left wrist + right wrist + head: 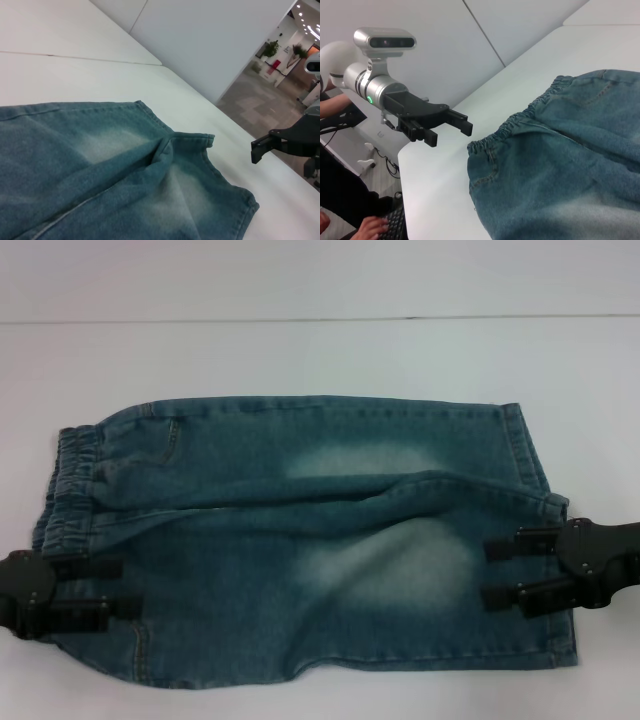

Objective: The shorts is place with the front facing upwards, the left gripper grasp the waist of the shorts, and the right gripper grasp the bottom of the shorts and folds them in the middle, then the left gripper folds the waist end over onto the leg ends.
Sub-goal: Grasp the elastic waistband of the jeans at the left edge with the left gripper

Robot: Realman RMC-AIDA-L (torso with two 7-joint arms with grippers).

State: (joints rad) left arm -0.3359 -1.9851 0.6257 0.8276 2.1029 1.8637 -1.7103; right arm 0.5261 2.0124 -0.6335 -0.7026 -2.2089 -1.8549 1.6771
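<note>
Denim shorts [310, 540] lie flat across the white desk [320, 350], front up, elastic waist toward the robot's left and leg hems toward its right. At the waist end, the left pincer [118, 590] hovers with its two black fingers spread apart, over the fabric's edge but pinching nothing. At the hem end, the right pincer [492, 573] likewise stands spread, fingertips over the lower leg's cloth, nothing gripped.

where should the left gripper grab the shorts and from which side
Judging by the pose, the left gripper should take the gathered elastic waistband of the shorts, coming in from the robot's left. That end faces it across the table, and its puckered edge gives open fingers a ridge to pinch.
</note>
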